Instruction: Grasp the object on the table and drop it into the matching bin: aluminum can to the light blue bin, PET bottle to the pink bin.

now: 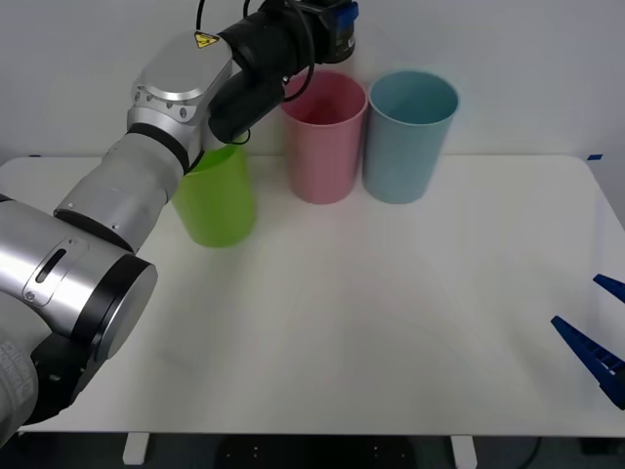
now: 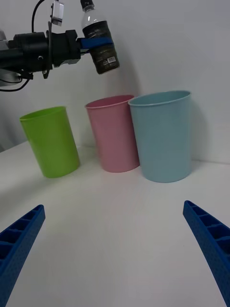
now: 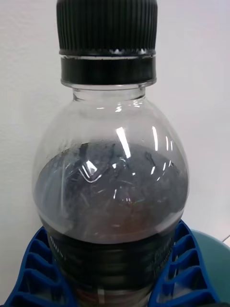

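Observation:
The PET bottle, small and clear with a black cap and a dark grey body, hangs upright in the air. My left gripper is shut on its middle, blue fingers on both sides. In the front view the left gripper is raised at the back, over the far rim of the pink bin. The light blue bin stands just right of the pink one. My right gripper waits open and well above the table at its right edge.
A lime green bin stands left of the pink bin, partly behind my left arm. The three bins form a row along the table's back, close to a white wall. The rest of the white tabletop is bare.

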